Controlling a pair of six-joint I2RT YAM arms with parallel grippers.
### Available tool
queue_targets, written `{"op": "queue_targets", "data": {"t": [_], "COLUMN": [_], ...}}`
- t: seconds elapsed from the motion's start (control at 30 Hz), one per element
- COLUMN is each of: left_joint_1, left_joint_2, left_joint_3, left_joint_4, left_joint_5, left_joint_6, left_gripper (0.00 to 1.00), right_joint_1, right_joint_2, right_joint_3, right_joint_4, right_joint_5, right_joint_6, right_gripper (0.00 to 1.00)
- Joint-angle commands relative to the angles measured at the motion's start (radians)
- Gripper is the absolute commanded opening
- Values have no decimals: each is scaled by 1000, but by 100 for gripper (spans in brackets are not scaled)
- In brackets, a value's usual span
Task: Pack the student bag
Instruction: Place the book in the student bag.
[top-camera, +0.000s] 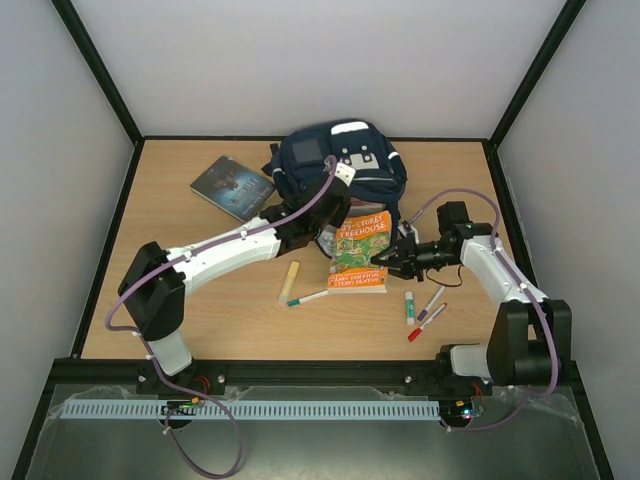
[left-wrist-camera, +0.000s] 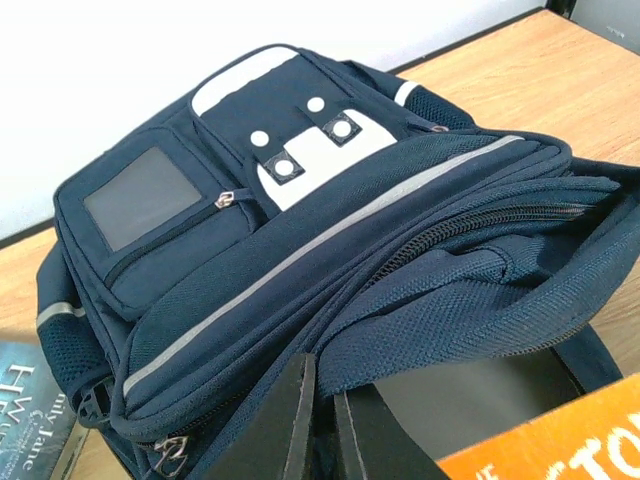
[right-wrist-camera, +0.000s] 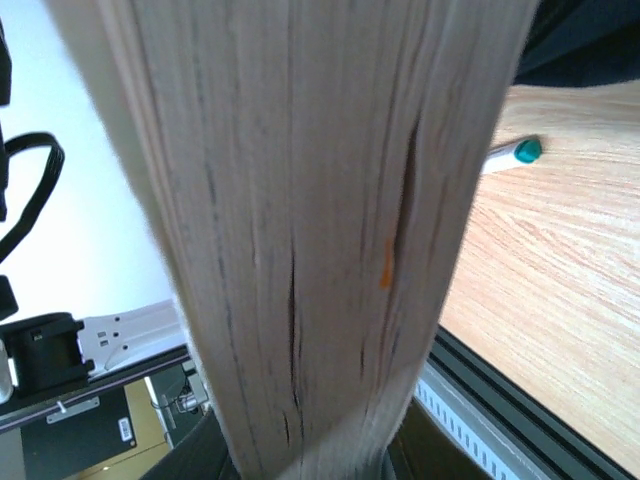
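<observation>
1. Navy fabric fills the left wrist view: the student bag (left-wrist-camera: 300, 230) is seen at the far middle of the table (top-camera: 230, 320), front patch up, its mouth turned toward the arms.
2. The left gripper (left-wrist-camera: 322, 388) is shown with its jaws almost together. The lip of the bag's main opening appears to be pinched and lifted between them, and a dark gap is opened underneath.
3. The right gripper (top-camera: 397, 258) is clamped on an orange book (top-camera: 362, 235), whose page edges fill the right wrist view. The book is held tilted just in front of the mouth, one corner showing beside the left fingers.
4. A second orange cover (top-camera: 358, 281) is seen just nearer; whether it is a separate book cannot be told.
5. Not yet packed: a dark book (top-camera: 232, 185), a ruler (top-camera: 290, 282), a teal-capped marker (top-camera: 308, 298) and three more markers (top-camera: 410, 303).
6. Trouble could be expected at the mouth. The book's leading corner could be caught on the zip or the mesh inner layer, and the whole bag would then be shoved back instead of filled.
7. If the thin lip were pulled out of the pinch, the opening would be dropped shut onto the book.
8. Both grippers are crowded near one opening, so a knock between them is to be feared.
</observation>
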Motion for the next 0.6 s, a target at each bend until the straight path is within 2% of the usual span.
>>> {"op": "queue_targets", "data": {"t": [0.0,0.13,0.4,0.57], "left_joint_1": [6,8,10,10], "left_joint_2": [-66,-80,-90,-88], "left_joint_3": [2,-13,-19,-24], "left_joint_4": [68,66,57,57], "left_joint_5": [-7,-19,-13,7], "left_joint_6": [-46,-69,-139,-155], "left_gripper": [2,3,2,2], "right_joint_1": [1,-5,-17,-15], "right_joint_2": [34,63,24,-67], "right_joint_3": [-22,-39,-137,-226], "right_joint_4": [109,165,154,204], "right_joint_5": [-70,-50,133,88], "right_joint_6": [36,70,126,183], "right_gripper": [1,1,1,1]}}
